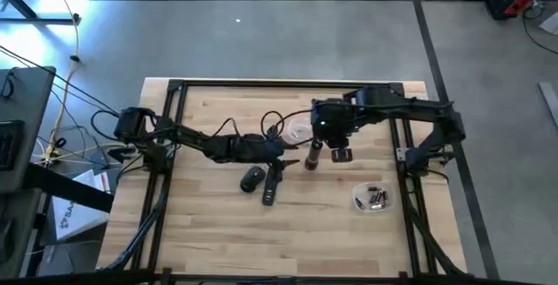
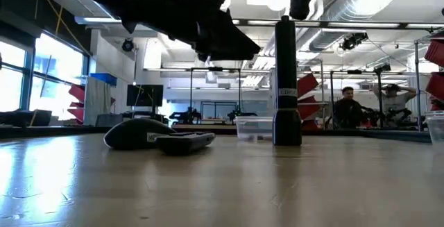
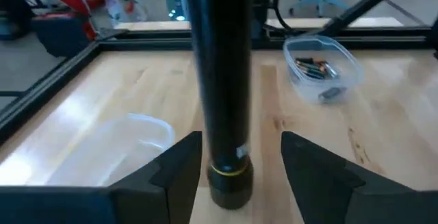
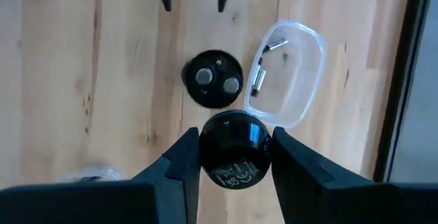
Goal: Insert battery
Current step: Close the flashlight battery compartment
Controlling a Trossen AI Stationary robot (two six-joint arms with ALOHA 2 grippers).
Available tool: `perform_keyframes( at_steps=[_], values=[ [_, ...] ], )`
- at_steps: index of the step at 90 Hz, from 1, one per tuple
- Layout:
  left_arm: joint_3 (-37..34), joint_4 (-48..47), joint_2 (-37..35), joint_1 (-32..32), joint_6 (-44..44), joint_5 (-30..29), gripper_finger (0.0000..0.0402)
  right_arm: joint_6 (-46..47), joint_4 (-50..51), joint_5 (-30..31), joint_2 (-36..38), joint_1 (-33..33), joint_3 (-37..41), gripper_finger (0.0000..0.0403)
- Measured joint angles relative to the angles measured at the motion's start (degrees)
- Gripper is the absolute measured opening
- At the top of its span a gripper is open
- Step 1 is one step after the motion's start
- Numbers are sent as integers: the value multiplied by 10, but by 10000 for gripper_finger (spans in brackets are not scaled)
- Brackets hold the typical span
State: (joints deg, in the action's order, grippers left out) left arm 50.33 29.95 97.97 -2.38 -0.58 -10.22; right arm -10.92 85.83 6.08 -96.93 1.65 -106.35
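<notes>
Nearest the low camera lie a mouse (image 2: 132,133) and remote (image 2: 186,141) on the counter (image 1: 305,233). Behind them a black flashlight (image 2: 286,81) stands upright, the right gripper (image 4: 233,155) holding its cap above its open top. Jaws apart, the left gripper (image 3: 236,162) is short of its upper part. Batteries sit in a clear tub (image 1: 372,198) well apart.

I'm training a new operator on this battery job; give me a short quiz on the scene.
1. True or false: the black cylindrical flashlight lies flat on the wooden table.
2. Which gripper holds the flashlight's removed cap? A: left gripper. B: right gripper. C: neither.
3. Fill in: the loose batteries lie in a clear plastic ____.

Key: 1 false, it stands upright. 2 B; the left gripper is open, short of the flashlight. 3 tub.
</notes>
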Motion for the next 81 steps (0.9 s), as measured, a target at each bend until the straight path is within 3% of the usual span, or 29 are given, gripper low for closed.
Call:
perform_keyframes(
  at_steps=[21, 81],
  values=[
    [0, 3, 0, 9, -11, -1, 182, -42, 23, -2, -42, 0, -46, 110],
    [0, 3, 0, 10, -26, -9, 182, -74, 1, -57, -51, -3, -50, 110]
  ],
)
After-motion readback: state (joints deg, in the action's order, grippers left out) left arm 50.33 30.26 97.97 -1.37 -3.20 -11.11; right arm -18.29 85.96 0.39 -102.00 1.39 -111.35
